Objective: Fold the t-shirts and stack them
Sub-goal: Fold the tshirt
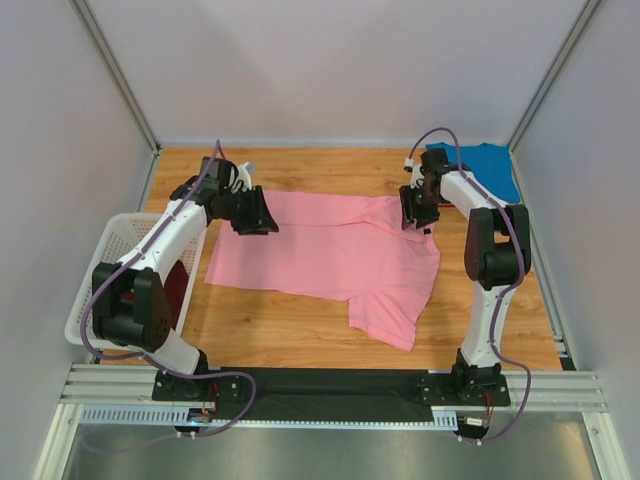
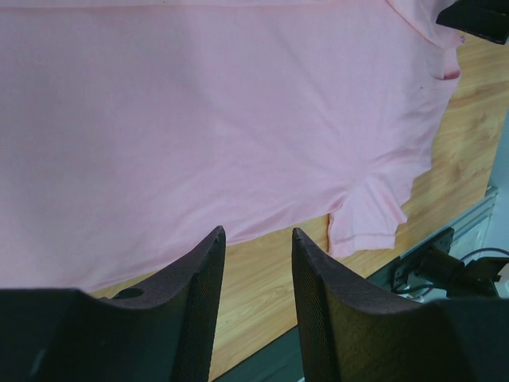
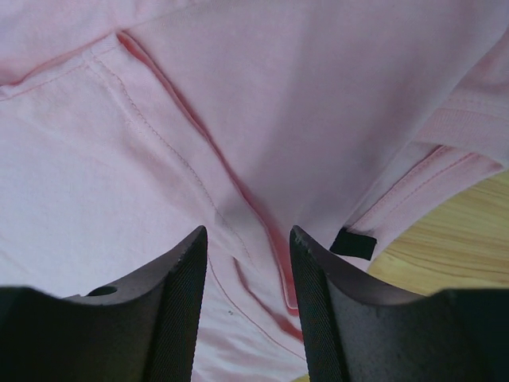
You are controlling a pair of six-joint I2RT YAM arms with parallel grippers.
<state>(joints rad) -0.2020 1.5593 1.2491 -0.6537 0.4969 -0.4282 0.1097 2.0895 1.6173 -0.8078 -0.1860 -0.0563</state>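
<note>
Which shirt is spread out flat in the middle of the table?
The pink t-shirt. It lies opened out in the middle, while the blue t-shirt lies in the far right corner and the dark maroon one sits in the white basket.

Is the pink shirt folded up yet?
Not yet, mostly spread out. The pink shirt lies wide and flat across the table, one sleeve sticking out.

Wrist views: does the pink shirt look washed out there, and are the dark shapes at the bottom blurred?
Left wrist: the pink shirt reads pale and flat, its weave soft; the left gripper is dark yet sharp-edged. Right wrist: seams are crisp, a fold casts a soft shadow, and the right gripper shows its ribbed texture. Top external: even light, stronger pink, no glare.
</note>
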